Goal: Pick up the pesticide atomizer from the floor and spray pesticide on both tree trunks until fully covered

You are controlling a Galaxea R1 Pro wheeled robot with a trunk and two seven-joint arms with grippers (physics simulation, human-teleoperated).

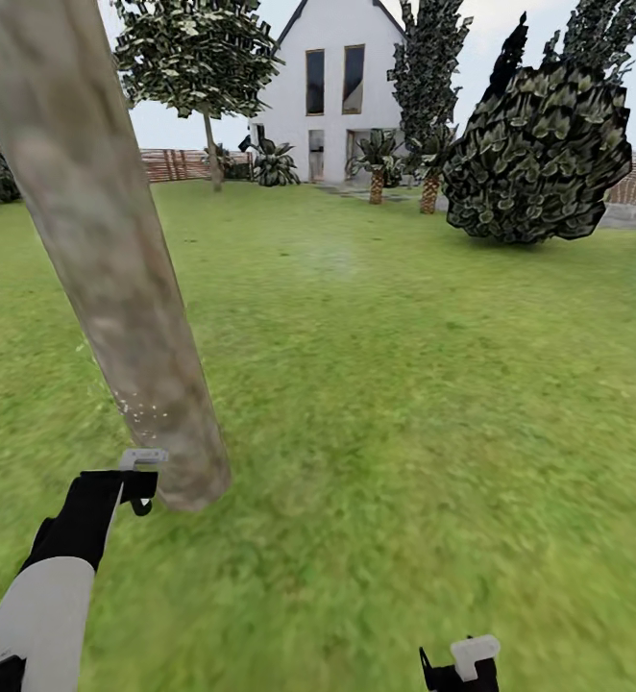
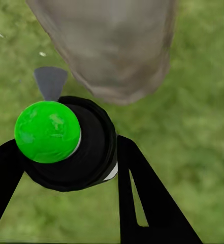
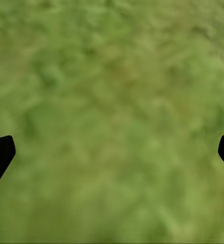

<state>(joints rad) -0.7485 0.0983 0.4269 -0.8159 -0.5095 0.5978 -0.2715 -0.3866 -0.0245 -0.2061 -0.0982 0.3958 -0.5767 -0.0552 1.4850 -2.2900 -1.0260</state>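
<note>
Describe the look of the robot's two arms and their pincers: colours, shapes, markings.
The left arm has a smooth white shell ending in a black wrist, with a pale grey block by its left pincer. That pincer's fingers are flat, black, tapering blades with a slot. The right pincer is black with a pale grey block. No cables or markings show.

Place: home garden, outdoors.
Ground: I stand on a wide green lawn (image 1: pixel 376 384).
Building: white gabled house (image 1: pixel 332 91) at the far end.
Boundary: brown slatted fence (image 1: pixel 179 164).
Planting: pale tree trunk (image 1: pixel 107 250) near me, dark bush (image 1: pixel 539 154), short palms (image 1: pixel 376 159).
</note>
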